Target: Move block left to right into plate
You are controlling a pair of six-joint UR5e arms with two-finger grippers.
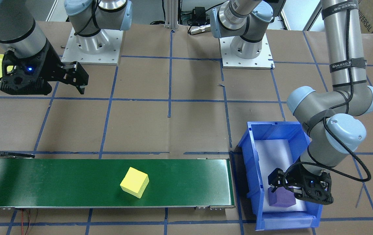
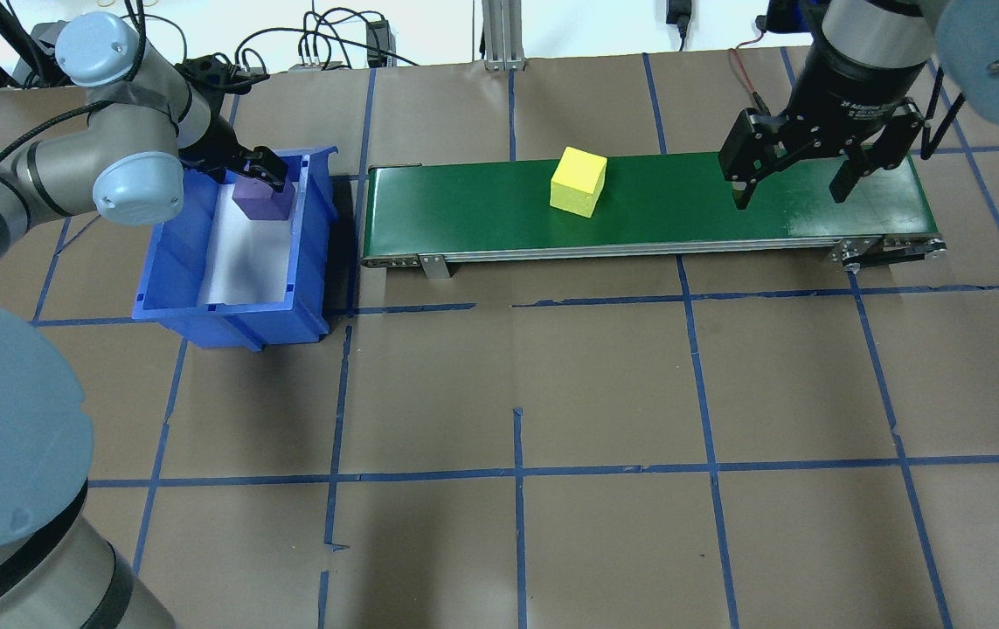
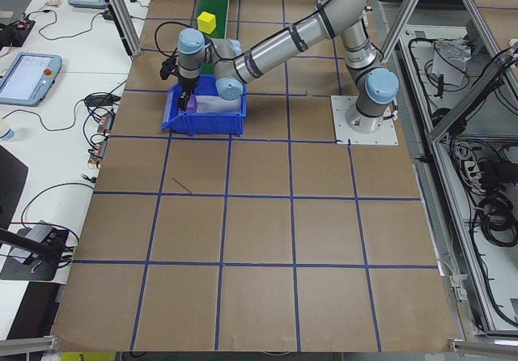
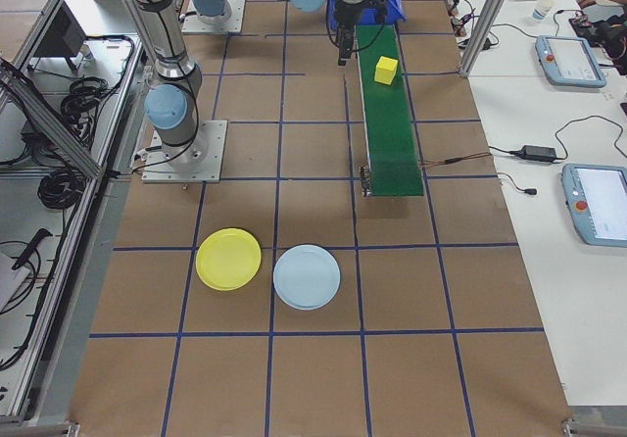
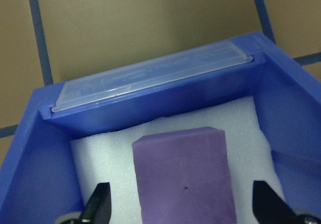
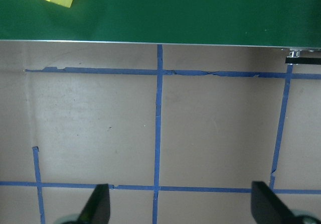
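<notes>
A yellow block point(image 1: 134, 182) lies on the green conveyor belt point(image 1: 59, 182), near its middle. A purple block point(image 5: 183, 174) rests on white foam inside the blue bin point(image 5: 150, 103). My left gripper point(image 5: 183, 204) is lowered into the bin and open, one finger on each side of the purple block with a gap on both sides. My right gripper point(image 2: 792, 183) hangs open and empty over the table beside the belt, away from the yellow block point(image 2: 579, 181). The yellow plate point(image 4: 228, 259) lies on the table beyond the belt's end, partly hidden by the right arm in the front-facing view.
A light blue plate point(image 4: 307, 276) lies beside the yellow one. The blue bin point(image 2: 228, 310) stands at the belt's point(image 2: 464, 201) left end. Both arm bases point(image 1: 90, 45) are mounted on the table's robot side. Brown paper with blue tape lines covers the table.
</notes>
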